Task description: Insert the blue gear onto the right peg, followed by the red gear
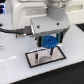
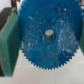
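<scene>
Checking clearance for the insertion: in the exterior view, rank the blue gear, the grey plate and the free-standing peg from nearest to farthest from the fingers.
1. The blue gear, held between the fingers.
2. The grey plate, just below.
3. The free peg, toward the plate's exterior-view left end.

The arm is reached downward, and the hand [image 1: 49,44] is closed with something gripped between its fingers.

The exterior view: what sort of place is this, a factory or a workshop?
Probably a robotics lab test bench, not a factory. A white robot arm's pincer holds a toy-like blue gear above a small grey plate on a plain white table.
</scene>
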You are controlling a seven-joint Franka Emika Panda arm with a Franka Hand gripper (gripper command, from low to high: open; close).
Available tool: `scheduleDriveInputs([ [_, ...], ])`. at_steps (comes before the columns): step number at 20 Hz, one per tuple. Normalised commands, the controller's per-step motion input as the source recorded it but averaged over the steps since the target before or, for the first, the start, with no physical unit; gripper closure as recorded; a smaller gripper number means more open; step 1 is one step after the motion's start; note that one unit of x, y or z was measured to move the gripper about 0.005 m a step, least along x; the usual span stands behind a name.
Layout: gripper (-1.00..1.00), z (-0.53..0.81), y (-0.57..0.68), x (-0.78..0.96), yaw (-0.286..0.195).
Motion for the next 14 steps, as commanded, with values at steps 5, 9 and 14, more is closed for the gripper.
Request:
scheduleDriveInputs([
  [5, 1.0, 0.02, 0.06, 0.4, 0.0],
  [9, 1.0, 0.0, 0.09, 0.29, 0.0],
  [14, 1.0, 0.06, 0.12, 0.13, 0.0],
])
